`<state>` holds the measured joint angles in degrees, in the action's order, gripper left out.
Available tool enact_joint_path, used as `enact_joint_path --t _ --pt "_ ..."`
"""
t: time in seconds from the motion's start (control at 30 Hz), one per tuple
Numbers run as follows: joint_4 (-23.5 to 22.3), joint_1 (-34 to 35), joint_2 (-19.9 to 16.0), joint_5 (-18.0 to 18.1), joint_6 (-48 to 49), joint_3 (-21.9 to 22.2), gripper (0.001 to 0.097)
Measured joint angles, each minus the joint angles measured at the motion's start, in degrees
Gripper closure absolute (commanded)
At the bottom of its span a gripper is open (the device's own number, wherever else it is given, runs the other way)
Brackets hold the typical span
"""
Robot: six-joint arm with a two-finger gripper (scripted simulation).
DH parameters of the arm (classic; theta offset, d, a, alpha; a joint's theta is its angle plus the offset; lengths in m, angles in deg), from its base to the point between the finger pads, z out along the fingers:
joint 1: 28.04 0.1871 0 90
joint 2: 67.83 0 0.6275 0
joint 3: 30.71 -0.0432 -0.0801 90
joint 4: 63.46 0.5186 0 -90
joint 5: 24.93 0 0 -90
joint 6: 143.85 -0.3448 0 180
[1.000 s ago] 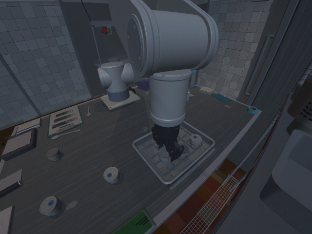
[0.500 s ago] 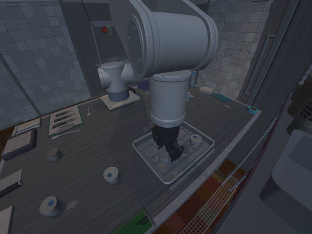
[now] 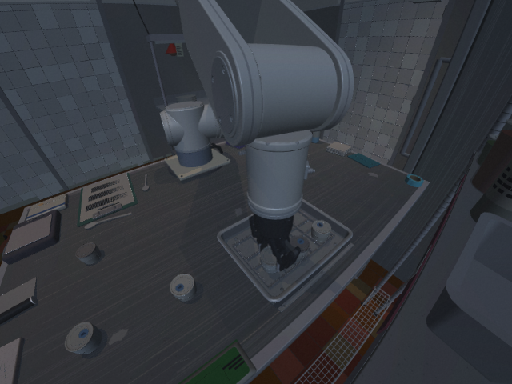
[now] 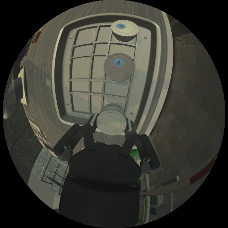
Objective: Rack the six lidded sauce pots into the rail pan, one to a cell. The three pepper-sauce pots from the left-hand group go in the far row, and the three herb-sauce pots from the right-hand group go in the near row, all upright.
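Note:
My gripper [image 4: 111,122] [image 3: 276,259] hangs low inside the rail pan [image 3: 285,252] [image 4: 105,69]. A plain-lidded sauce pot [image 4: 112,121] [image 3: 269,261] sits upright in its closed fingers, over an end cell of the pan's row nearest the table edge. Two blue-labelled pots stand in that same row: one in the middle cell [image 4: 119,66] [image 3: 300,244] and one in the other end cell [image 4: 124,29] [image 3: 320,230]. On the table to the left lie three loose pots: a plain-lidded one [image 3: 88,252] and two blue-labelled ones [image 3: 182,287] [image 3: 82,337].
Behind the work the arm's base [image 3: 192,136] stands on its plate by the tiled wall. A clipboard [image 3: 106,197] and two spoons lie at the far left. Trays line the left edge. A green sheet [image 3: 225,368] lies at the near table edge, which runs just right of the pan.

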<state>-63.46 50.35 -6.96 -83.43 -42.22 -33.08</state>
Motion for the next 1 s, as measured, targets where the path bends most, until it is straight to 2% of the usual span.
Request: enact_joint_path --t 0.53,1.0 --pt "0.0 0.0 -1.8 2.7 0.0 -1.0 0.0901" --pt "0.0 0.0 -2.2 3.3 0.0 -1.2 0.0901"
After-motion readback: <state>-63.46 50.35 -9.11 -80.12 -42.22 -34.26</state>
